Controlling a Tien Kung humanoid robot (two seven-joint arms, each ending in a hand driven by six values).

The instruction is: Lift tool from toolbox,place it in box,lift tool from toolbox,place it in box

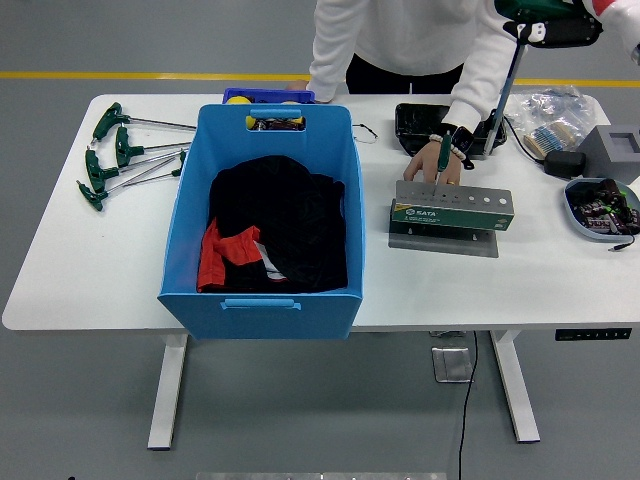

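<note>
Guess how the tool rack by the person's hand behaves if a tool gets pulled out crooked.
The rack looks like thin folded metal tilted on a base plate, so it may tip or slide. The one tool left in it stands near one end, probably loading it unevenly. The person's hand seems to be steadying it.
</note>
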